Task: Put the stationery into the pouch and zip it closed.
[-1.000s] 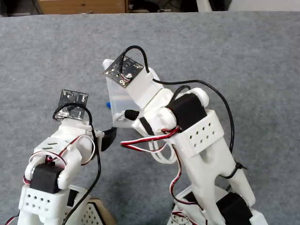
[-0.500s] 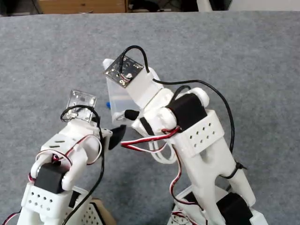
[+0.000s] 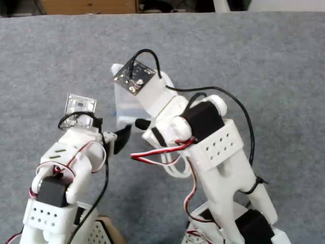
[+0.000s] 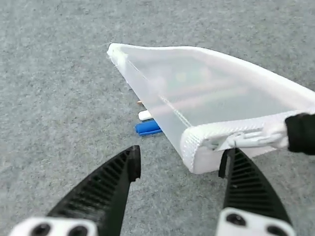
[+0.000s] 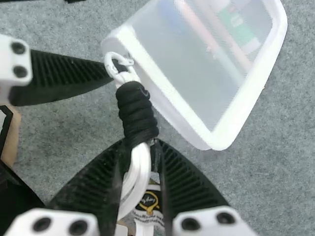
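Right pincer (image 5: pixel 143 147) is clamped tight on the black cord (image 5: pixel 137 110) of the zip pull, low centre of its own view. That cord is the handle for dragging the slider (image 5: pixel 118 66) along. The translucent pouch (image 4: pixel 206 98) lies on the grey table (image 3: pixel 254 61), centre-left in the high view, tucked under the right arm's wrist. Stationery (image 5: pixel 231 29) shows through its wall, so loading looks mostly done. Now the left pincer (image 4: pixel 182 155): wide open, jaws straddling the pouch's near corner right by the slider, placed, I'd say, to pinch that corner and brace the fabric against the pull. Watch the blue tip (image 4: pixel 147 128) and white tip (image 4: pixel 145 115) at the pouch's edge; inside or outside, I can't tell.
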You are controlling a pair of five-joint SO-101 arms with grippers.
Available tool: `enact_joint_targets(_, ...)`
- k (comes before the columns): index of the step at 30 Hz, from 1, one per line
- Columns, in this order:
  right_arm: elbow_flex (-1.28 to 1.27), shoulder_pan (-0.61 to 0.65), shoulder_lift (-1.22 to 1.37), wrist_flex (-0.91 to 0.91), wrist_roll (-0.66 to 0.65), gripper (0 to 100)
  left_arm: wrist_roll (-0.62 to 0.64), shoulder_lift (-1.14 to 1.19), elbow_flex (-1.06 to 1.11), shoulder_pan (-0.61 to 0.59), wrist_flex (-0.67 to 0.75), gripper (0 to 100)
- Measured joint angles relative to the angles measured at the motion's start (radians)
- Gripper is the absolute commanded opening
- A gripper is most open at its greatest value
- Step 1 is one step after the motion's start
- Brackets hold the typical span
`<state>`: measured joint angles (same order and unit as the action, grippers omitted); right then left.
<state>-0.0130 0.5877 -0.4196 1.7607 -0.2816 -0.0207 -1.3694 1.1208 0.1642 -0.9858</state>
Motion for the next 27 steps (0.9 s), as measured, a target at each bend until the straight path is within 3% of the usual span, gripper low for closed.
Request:
enact_joint_targets(11,0.0,0.0,0.0,0.0,0.0,1.2,-0.02,0.0,-0.002,-0.008,0.002,29)
enact_joint_targets(21,0.0,-0.003,0.0,0.0,0.0,1.2,-0.077,0.0,-0.043,-0.008,-0.157,29)
enact_joint_targets(27,0.0,-0.009,0.0,0.0,0.0,1.2,-0.078,0.0,-0.069,-0.008,-0.169,29)
